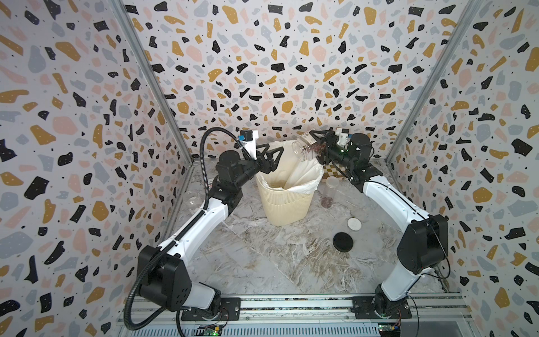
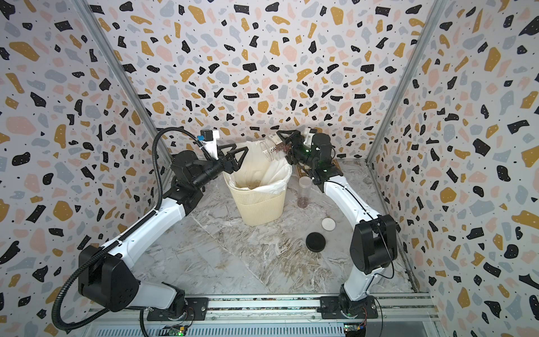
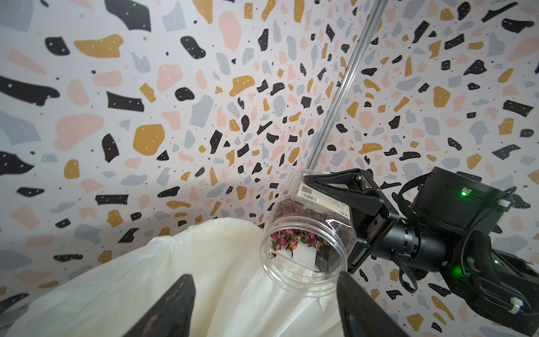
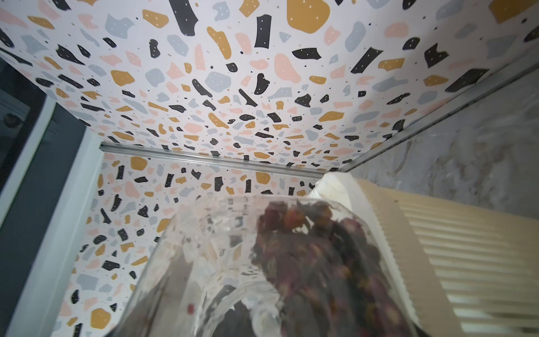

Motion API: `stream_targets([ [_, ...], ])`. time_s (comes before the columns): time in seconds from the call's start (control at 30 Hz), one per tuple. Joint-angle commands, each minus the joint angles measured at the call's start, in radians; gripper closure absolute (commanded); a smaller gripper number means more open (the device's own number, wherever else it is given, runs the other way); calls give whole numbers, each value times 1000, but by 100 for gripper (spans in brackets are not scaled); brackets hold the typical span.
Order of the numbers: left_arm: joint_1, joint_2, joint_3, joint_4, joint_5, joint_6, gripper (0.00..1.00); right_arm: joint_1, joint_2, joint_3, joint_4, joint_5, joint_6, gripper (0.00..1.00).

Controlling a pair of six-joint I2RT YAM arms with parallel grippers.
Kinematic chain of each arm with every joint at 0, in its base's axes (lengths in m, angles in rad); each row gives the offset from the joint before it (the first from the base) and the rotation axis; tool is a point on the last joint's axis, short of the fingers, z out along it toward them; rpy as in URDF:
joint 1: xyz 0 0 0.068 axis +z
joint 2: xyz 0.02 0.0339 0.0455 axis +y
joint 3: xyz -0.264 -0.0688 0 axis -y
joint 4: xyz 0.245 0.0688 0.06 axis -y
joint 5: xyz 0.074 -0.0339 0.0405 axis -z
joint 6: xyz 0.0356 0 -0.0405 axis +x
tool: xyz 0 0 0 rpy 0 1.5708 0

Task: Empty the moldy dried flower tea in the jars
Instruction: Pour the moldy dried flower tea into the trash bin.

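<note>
Walls [image 1: 262,58]: three pale panels speckled with black, mustard, pink and grey shapes enclose the scene.
Table [image 1: 277,262]: a grey-and-brown marbled surface.
Left arm [image 1: 198,227]: white and black, reaching from the near rail to the bin's left rim.
Right arm [image 1: 390,198]: white and black, reaching to the bin's far right side.
Bin [image 1: 287,207]: tall, cream and ribbed, upright near the middle of the table.
Bag [image 1: 294,163]: a white liner folded over the bin's rim.
Left claw [image 1: 275,159]: spread wide and holding nothing, hovering over the left rim of the bin.
Right claw [image 1: 318,147]: clamped on the base end of the Held jar.
Held jar [image 3: 306,242]: clear with a paper label and no lid, tilted mouth-down over the bag's far right edge.
Standing jar [image 1: 331,192]: tall, clear and upright on the table, just right of the bin.
Third jar [image 1: 192,200]: clear, on the table behind the left arm, and partly hidden.
Black lid [image 1: 342,241]: round, flat on the table, near the right arm.
White lid [image 1: 354,224]: round and smaller, just beyond the black one.
Tea [image 3: 291,240]: reddish-pink dried buds bunched inside the held jar, back from its mouth; a small heap [image 1: 326,201] lies at the bottom of the standing jar.
</note>
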Motion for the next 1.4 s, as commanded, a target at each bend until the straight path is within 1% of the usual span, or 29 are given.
stream_targets([
  [0.0, 34, -28, 65, -158, 62, -63, 26, 1, 8, 104, -94, 10, -201, 19],
  [0.17, 87, -61, 32, -197, 101, -130, 26, 11, 30, 145, -141, 39, -313, 20],
  [0.47, 139, -99, -35, -206, 128, -154, 26, 72, 58, 272, -271, 166, -637, 21],
  [0.6, 157, -112, -67, -221, 130, -142, 26, 126, 65, 310, -295, 252, -877, 21],
  [0.73, 181, -134, -105, -222, 130, -155, 27, 184, 65, 317, -285, 295, -1116, 21],
  [0.83, 188, -147, -114, -231, 133, -155, 27, 199, 69, 318, -285, 305, -1225, 21],
  [0.93, 192, -152, -122, -237, 136, -156, 27, 215, 71, 317, -295, 355, -1334, 21],
  [1.03, 195, -155, -129, -239, 136, -155, 27, 242, 65, 303, -293, 385, -1469, 21],
  [1.1, 197, -154, -131, -240, 135, -155, 27, 273, 57, 282, -283, 403, -1588, 20],
  [1.13, 197, -152, -133, -239, 136, -157, 27, 284, 58, 278, -281, 427, -1619, 20],
  [1.17, 197, -153, -133, -238, 135, -158, 27, 288, 63, 282, -289, 440, -1633, 19],
  [1.2, 197, -152, -134, -236, 136, -159, 27, 281, 67, 296, -308, 428, -1613, 18],
  [1.23, 197, -151, -134, -237, 136, -159, 27, 266, 72, 311, -321, 388, -1574, 18],
  [1.3, 199, -149, -137, -238, 137, -159, 27, 218, 70, 321, -316, 250, -1446, 19],
  [1.37, 200, -149, -140, -239, 138, -158, 27, 205, 61, 313, -297, 206, -1404, 20],
])
